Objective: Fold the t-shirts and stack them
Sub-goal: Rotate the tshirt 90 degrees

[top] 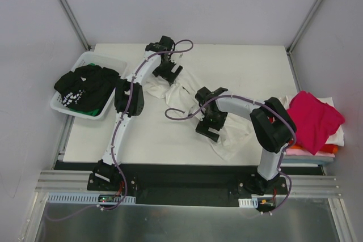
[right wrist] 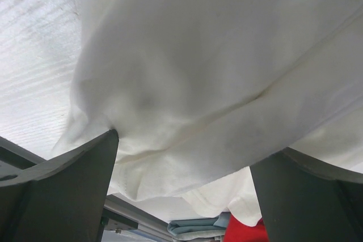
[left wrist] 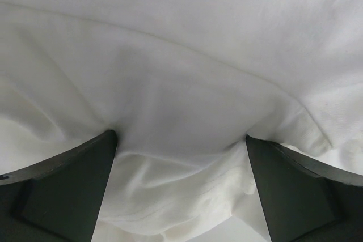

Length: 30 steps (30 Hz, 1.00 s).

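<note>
Left gripper (top: pixel 168 74) and right gripper (top: pixel 209 130), jaws apart, straddle the rumpled white t-shirt (top: pixel 182 93) mid-frame; closing here would perhaps pinch several layers, bunching the fold.

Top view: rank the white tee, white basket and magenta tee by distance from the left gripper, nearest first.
1. white tee: directly beneath the left gripper, in the middle.
2. white basket: off to the left, with a black tee in it.
3. magenta tee: far right, beyond the right arm.
</note>
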Tool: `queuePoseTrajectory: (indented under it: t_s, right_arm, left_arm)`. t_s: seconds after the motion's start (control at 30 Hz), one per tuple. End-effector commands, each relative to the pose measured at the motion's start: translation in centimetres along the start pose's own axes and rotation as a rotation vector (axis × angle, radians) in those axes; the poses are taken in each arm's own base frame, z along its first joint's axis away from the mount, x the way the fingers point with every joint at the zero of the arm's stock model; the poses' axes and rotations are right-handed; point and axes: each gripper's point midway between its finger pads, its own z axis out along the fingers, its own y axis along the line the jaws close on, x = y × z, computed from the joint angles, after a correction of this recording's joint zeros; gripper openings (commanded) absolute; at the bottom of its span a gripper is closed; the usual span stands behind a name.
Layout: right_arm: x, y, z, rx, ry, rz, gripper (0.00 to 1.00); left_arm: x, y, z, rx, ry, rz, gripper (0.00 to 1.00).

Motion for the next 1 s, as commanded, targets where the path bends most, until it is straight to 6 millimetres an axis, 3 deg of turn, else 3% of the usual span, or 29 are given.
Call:
queuePoseTrajectory:
  t_s: [0.0,0.4,0.67,0.83,0.97]
  right_arm:
    - [-1.8,2.0,1.6,-0.094,-0.038,-0.012,0.97]
    - [-2.5,2.8,2.4,-0.108,-0.025,-0.042,0.96]
    - [-2.7,2.9,2.3,-0.107,-0.027,-0.043,0.96]
    - [-2.6,3.0,2.3,-0.111,-0.023,-0.042,0.96]
    - [-2.7,3.1,2.3,-0.118,-0.020,-0.046,0.96]
  left_arm:
    - [-2.2,-0.2,0.5,0.025,-0.085,-0.035,0.99]
    - [-6.1,0.0,-1.4,0.021,-0.234,-0.008,0.99]
    - [-4.8,0.5,-0.1,-0.033,-0.176,0.093,0.99]
    - [-2.4,-0.2,1.1,-0.067,-0.065,0.204,0.99]
    - [-1.7,0.0,2.0,-0.115,-0.011,0.321,0.99]
